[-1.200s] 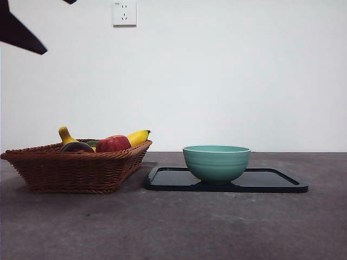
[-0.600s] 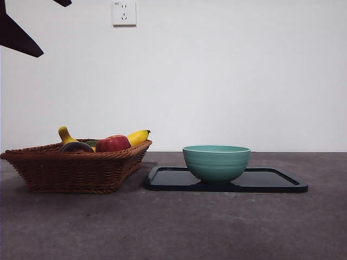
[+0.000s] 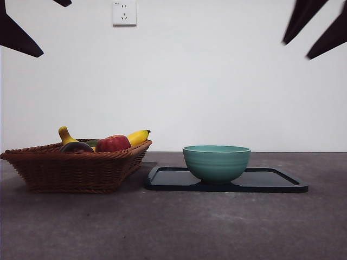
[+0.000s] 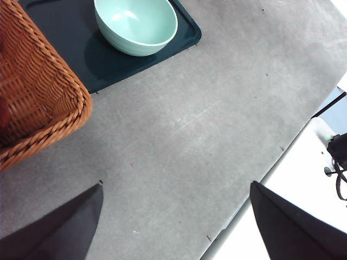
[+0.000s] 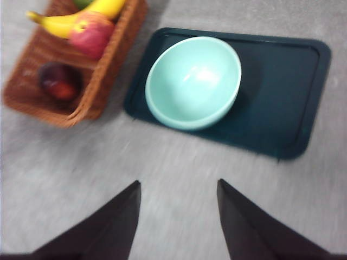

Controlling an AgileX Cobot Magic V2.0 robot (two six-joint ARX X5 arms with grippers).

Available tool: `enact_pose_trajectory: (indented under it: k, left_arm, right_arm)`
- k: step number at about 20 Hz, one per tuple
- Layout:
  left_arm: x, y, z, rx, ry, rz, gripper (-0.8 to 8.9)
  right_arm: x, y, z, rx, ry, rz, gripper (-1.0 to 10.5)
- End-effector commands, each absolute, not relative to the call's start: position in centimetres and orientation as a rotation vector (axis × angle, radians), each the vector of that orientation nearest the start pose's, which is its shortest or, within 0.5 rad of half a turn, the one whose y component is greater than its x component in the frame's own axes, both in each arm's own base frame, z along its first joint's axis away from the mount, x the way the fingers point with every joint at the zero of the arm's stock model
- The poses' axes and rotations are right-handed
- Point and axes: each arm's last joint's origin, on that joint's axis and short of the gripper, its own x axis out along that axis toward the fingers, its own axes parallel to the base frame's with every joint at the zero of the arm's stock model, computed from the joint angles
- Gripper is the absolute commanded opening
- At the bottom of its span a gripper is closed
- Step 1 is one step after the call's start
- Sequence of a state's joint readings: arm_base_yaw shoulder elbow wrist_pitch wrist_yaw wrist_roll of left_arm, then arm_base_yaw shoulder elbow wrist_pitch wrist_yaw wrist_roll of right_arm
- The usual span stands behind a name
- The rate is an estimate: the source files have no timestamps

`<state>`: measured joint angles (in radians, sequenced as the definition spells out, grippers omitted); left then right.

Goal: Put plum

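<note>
Both claws — left claw [image 4: 176,227] and right claw [image 5: 179,227] — are plain matte black, each jaw a smooth tapering wedge.

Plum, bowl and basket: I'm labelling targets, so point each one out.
plum [image 5: 59,82], right wrist view, its dark top.
bowl [image 3: 216,163], front view, its outer wall.
basket [image 3: 76,171], front view, its woven front wall.

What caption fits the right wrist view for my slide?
Open right gripper above the table, facing an empty bowl on a tray beside the plum in the basket.
</note>
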<state>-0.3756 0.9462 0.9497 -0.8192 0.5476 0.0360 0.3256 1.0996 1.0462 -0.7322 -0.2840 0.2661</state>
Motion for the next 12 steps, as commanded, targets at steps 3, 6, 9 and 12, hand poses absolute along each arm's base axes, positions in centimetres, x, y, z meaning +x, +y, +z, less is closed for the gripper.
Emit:
enact_pose_trajectory:
  k: [3, 6, 9, 12]
  left_arm:
    - [15.7, -7.9, 31.4, -0.029, 0.81, -0.9, 4.35]
    - [15.7, -7.9, 31.4, -0.029, 0.81, -0.9, 4.35]
    - [15.7, -7.9, 31.4, -0.029, 0.811, -0.9, 4.35]
    - [15.7, -7.9, 31.4, -0.029, 0.812, -0.899, 4.35]
  right_arm:
    - [26.6, 9.2, 31.2, 0.166, 0.935, 0.438, 2.3]
    - [30.1, 10.0, 30.0, 0.152, 0.986, 0.422, 2.3]
    - [32.5, 10.7, 28.3, 0.134, 1.022, 0.419, 2.3]
    - [34.2, 11.2, 26.0, 0.134, 1.044, 0.414, 2.3]
